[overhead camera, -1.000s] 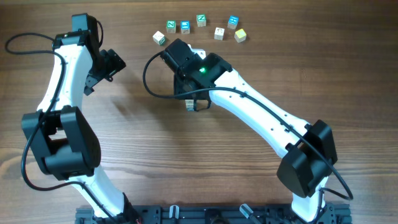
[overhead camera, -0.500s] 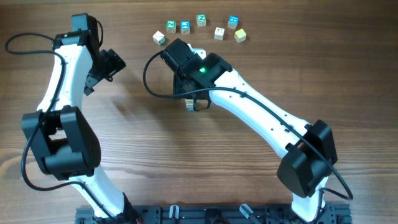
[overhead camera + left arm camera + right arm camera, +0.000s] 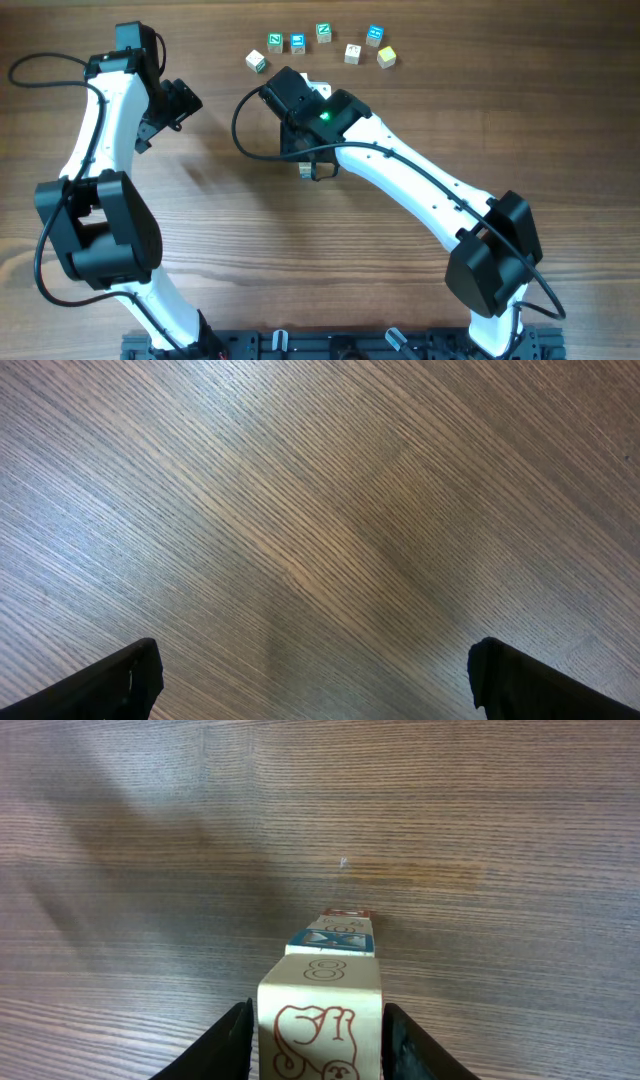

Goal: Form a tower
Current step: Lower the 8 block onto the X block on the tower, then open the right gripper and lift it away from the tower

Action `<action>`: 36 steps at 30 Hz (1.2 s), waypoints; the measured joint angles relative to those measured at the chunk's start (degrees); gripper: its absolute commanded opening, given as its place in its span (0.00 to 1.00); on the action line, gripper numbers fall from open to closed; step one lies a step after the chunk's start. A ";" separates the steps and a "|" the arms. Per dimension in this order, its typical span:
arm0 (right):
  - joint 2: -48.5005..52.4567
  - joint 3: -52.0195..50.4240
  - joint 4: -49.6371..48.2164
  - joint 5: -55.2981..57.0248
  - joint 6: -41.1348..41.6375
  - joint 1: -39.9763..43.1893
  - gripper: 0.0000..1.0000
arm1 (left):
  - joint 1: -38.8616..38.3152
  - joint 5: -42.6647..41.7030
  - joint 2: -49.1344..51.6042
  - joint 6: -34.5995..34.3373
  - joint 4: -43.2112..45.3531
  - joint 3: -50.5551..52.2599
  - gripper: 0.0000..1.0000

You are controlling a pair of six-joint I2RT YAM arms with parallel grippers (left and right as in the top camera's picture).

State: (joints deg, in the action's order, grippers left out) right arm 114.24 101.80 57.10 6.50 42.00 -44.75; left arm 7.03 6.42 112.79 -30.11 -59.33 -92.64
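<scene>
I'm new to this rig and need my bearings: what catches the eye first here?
The tower, a slim stack of letter cubes near the middle of the table, stands out first, with the right hand straddling its red-drawn top cube. Next come the loose cubes scattered along the far side, and the left hand, wide open over bare wood at the left.

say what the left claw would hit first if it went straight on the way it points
Probably the bare table: only wood grain shows ahead of the open left claw. How far off it is, I cannot tell.
</scene>
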 measured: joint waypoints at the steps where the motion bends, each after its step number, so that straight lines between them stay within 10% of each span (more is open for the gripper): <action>1: 0.00 0.00 -0.11 0.00 0.02 0.00 0.36 | 0.00 -0.02 0.00 0.00 0.00 0.00 1.00; 11: 0.00 0.00 -0.72 0.20 0.02 0.00 0.37 | 0.00 0.00 0.00 0.00 0.00 0.00 1.00; 25: 0.00 0.00 -3.37 0.20 -0.20 0.31 1.00 | 0.00 0.00 0.00 0.00 0.00 0.00 1.00; 36: 0.00 0.00 -3.91 0.20 -0.52 12.83 1.00 | 0.00 -0.02 0.00 0.00 0.00 0.00 1.00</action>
State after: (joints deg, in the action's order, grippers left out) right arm 114.24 101.80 53.19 6.70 41.47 -31.92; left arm 7.03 6.39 112.79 -30.11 -59.33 -92.64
